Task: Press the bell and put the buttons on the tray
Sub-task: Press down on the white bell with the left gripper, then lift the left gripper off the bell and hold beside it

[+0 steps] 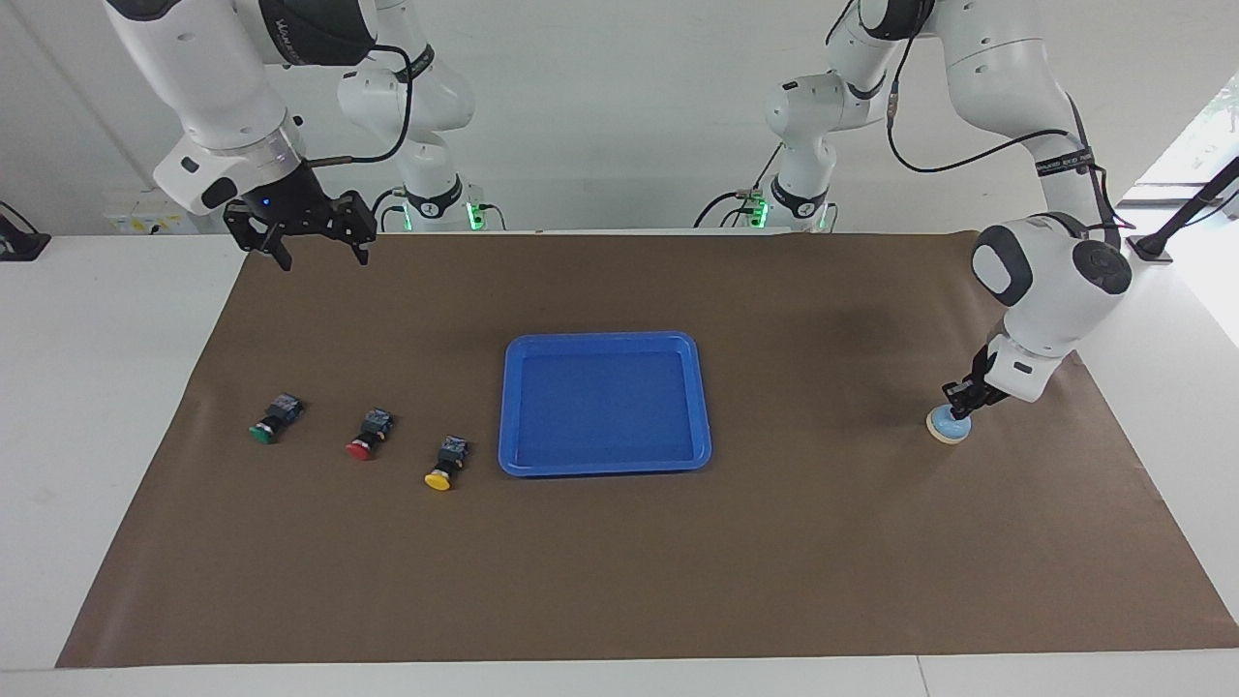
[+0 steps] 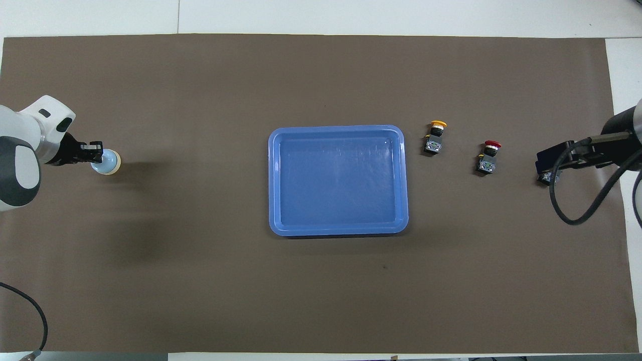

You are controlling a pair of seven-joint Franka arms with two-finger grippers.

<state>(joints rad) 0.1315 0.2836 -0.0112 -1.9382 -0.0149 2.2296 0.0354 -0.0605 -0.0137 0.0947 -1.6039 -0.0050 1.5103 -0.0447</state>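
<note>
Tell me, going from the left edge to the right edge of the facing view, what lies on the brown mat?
Green button → red button → yellow button → blue tray → bell, with the left gripper down on it.

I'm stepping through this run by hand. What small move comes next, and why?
Probably lift the left claw straight up off the bell: its tip is down on the dome, so the press looks made. The green, red and yellow buttons all lie on the mat beside the bare tray; the right claw waits open above.
</note>
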